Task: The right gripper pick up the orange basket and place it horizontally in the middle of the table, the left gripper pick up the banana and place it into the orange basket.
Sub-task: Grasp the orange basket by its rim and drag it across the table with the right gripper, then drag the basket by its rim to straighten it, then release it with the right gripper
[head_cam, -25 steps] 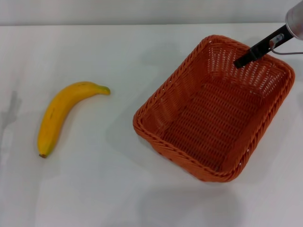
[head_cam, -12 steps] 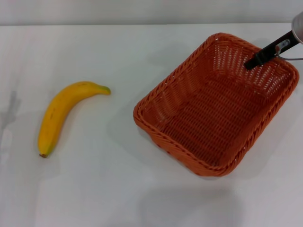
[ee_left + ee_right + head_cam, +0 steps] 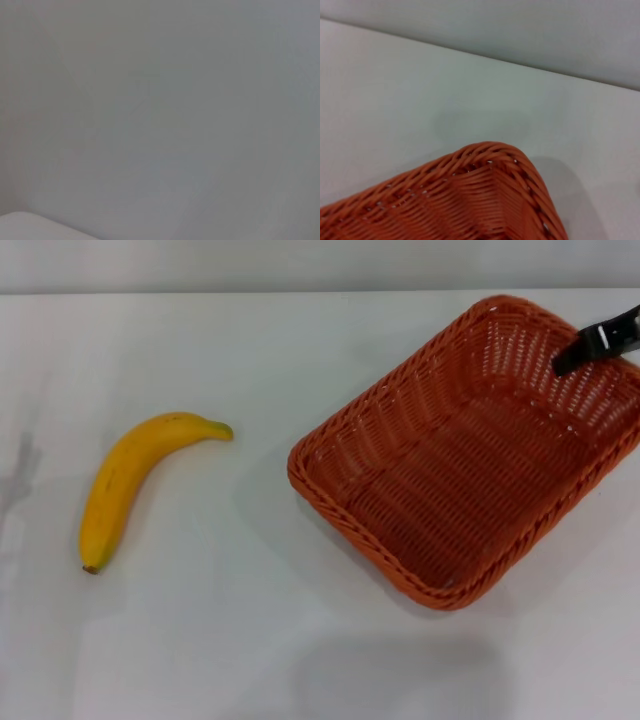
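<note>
The right tool (image 3: 585, 348) reaches in from the right edge over the far right wall of the orange basket (image 3: 420, 490); whether it clamps the rim I cannot tell. The basket sits skewed on the desk (image 3: 250, 640), right of centre. The banana (image 3: 125, 480) lies well apart, left.

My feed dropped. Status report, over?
Right hand inside the orange woven basket, at its far wall. Left hand out of view. Yellow curved banana untouched on white table. Nothing between them.
</note>
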You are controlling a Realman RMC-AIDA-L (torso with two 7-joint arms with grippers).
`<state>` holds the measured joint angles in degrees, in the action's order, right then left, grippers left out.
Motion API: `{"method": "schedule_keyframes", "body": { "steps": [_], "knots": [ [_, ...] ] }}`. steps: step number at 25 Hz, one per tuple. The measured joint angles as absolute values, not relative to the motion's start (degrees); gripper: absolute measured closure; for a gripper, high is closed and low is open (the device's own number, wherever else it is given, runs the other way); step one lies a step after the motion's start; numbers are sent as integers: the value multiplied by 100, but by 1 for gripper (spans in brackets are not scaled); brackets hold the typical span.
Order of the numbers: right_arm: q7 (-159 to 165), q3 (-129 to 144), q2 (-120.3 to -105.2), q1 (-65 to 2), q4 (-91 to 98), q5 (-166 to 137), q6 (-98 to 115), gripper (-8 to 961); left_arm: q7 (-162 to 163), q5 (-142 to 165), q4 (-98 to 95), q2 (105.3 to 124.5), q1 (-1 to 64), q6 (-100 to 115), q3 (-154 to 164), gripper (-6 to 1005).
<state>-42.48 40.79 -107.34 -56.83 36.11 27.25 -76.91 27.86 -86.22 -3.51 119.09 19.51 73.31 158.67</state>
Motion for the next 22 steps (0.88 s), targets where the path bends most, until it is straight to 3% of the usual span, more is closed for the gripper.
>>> {"method": "schedule_keyframes", "body": {
  "steps": [7, 12, 18, 20, 22],
  "knots": [
    [-3838, 3611, -10443, -5670, 3664, 2784, -8169, 778, 2786, -8625, -351, 11909, 1993, 7330, 15864, 107],
    [-3369, 3272, -10394, -5512, 3909, 3312, -8388, 780, 2786, -8630, -325, 11906, 2073, 7330, 15861, 107],
    [-2858, 3265, -10634, -5129, 4397, 3728, -8366, 787, 2786, -8633, -231, 11902, 2152, 7330, 15855, 107],
    [-2528, 3264, -10953, -4794, 4987, 3953, -8345, 787, 2786, -8631, -206, 11901, 2179, 7330, 15855, 108],
    [-2456, 3265, -11007, -4734, 5085, 3969, -8342, 786, 2786, -8631, -205, 11900, 2187, 7329, 15855, 108]
  ]
}}
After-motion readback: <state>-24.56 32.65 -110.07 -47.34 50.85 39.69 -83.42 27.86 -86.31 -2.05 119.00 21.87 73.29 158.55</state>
